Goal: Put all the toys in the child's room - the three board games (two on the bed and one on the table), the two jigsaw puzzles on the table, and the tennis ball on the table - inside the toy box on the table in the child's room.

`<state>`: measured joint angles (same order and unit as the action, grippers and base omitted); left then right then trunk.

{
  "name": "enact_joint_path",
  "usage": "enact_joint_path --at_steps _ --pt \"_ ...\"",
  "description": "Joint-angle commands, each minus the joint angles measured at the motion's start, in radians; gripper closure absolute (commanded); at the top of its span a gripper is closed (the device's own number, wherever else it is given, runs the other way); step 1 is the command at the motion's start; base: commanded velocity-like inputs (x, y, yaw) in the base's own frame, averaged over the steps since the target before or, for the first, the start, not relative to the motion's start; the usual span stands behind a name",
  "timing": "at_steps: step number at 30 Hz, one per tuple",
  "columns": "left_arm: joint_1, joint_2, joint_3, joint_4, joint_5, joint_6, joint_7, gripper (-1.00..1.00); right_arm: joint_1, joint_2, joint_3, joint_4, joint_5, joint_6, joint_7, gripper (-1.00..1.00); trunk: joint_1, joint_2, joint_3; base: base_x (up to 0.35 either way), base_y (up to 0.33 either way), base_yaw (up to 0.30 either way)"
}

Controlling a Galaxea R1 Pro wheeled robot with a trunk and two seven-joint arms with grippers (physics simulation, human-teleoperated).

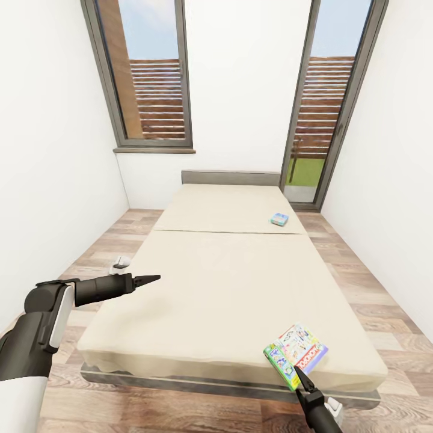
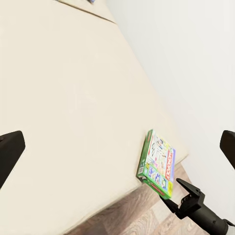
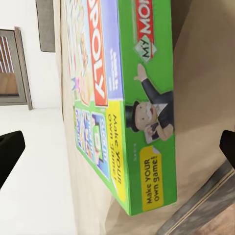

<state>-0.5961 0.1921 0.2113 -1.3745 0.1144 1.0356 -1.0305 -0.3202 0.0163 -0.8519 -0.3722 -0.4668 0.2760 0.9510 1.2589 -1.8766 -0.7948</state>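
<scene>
Right tool (image 1: 299, 374) is spreading open just short of the green-edged game box (image 1: 296, 350).
"MONOPOLY", "Make YOUR own game!" are showing; left tool (image 1: 147, 278), at nine o'clock, is sitting open too.

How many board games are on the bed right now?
2. A small blue board game lies toward the headboard on the bed, on its right side. A green-edged board game sits at the near right corner, just ahead of the right gripper.
</scene>
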Motion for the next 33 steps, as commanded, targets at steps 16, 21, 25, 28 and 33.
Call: enact_joint_path --at_steps 16,21,25,28,33 --pt "-0.001 0.001 0.0 0.0 0.004 0.006 0.0 -1.0 0.0 0.001 -0.003 -0.001 -0.006 0.008 0.002 -1.0 0.0 0.0 -0.001 0.073 0.051 0.0" --pt "-0.001 0.001 0.0 0.0 0.004 0.006 0.0 -1.0 0.0 0.001 -0.002 -0.001 -0.005 0.007 0.001 -1.0 0.0 0.0 -0.001 0.003 0.002 0.0" --pt "-0.001 0.001 0.0 0.0 0.004 0.006 0.0 -1.0 0.0 0.001 -0.001 -0.001 -0.005 0.009 -0.001 1.0 0.0 0.0 -0.001 0.0 0.0 0.0" --pt "-0.001 0.001 0.0 0.0 0.004 0.006 0.0 -1.0 0.0 0.001 -0.001 -0.001 -0.006 0.01 -0.001 1.0 0.0 0.0 -0.001 0.0 0.0 0.0" --pt "-0.001 0.001 0.0 0.0 0.004 0.006 0.0 -1.0 0.0 0.001 -0.001 -0.001 -0.006 0.011 -0.001 1.0 0.0 0.0 -0.001 0.0 0.0 0.0"
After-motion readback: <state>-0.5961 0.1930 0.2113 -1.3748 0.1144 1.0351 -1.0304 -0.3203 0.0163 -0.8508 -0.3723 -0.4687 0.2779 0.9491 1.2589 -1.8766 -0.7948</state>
